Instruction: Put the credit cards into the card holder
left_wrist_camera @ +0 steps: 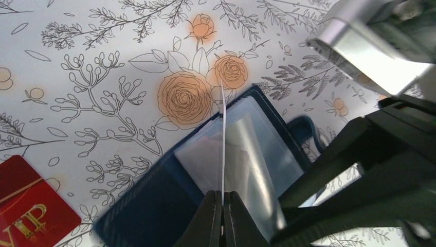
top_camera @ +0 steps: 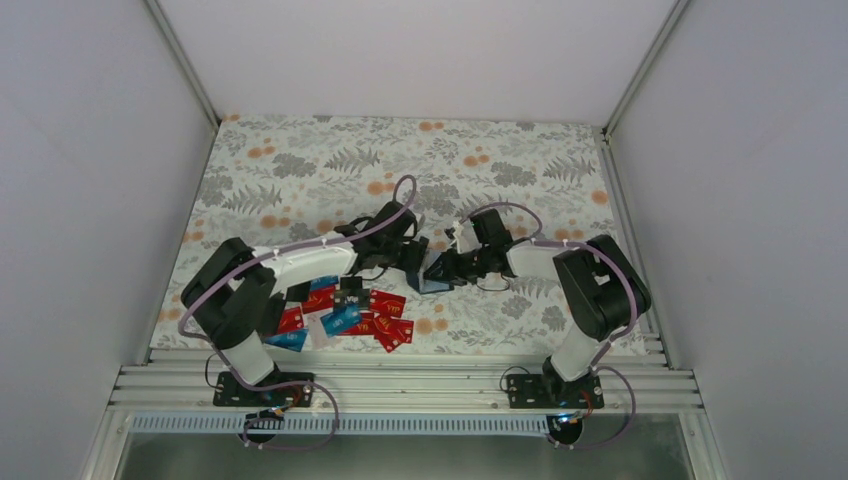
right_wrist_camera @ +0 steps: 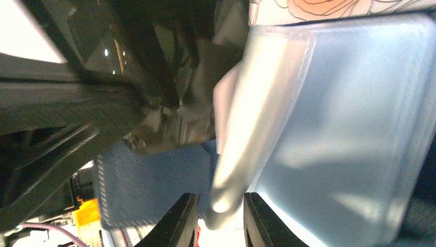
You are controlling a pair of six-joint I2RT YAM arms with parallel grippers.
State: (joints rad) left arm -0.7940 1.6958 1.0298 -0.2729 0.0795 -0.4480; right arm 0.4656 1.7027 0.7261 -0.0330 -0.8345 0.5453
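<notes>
The card holder point(top_camera: 431, 283) lies open mid-table, navy outside point(left_wrist_camera: 144, 211) with clear sleeves inside. My left gripper point(left_wrist_camera: 223, 194) is shut on a thin pale credit card point(left_wrist_camera: 223, 139), seen edge-on and standing over the sleeves. From the right, my right gripper point(top_camera: 447, 268) reaches the holder. In its wrist view the jaws point(right_wrist_camera: 220, 203) stand on either side of a raised clear sleeve fold point(right_wrist_camera: 241, 149), with a gap showing on the left side. The navy cover point(right_wrist_camera: 149, 185) lies behind. The other credit cards point(top_camera: 345, 310), red, blue, black and white, lie heaped near the left arm.
A red card with gold VIP lettering point(left_wrist_camera: 25, 206) lies left of the holder. The floral cloth point(top_camera: 400, 160) covers the table. White walls close in on three sides, and a metal rail point(top_camera: 400, 385) runs along the near edge. The two grippers sit very close together.
</notes>
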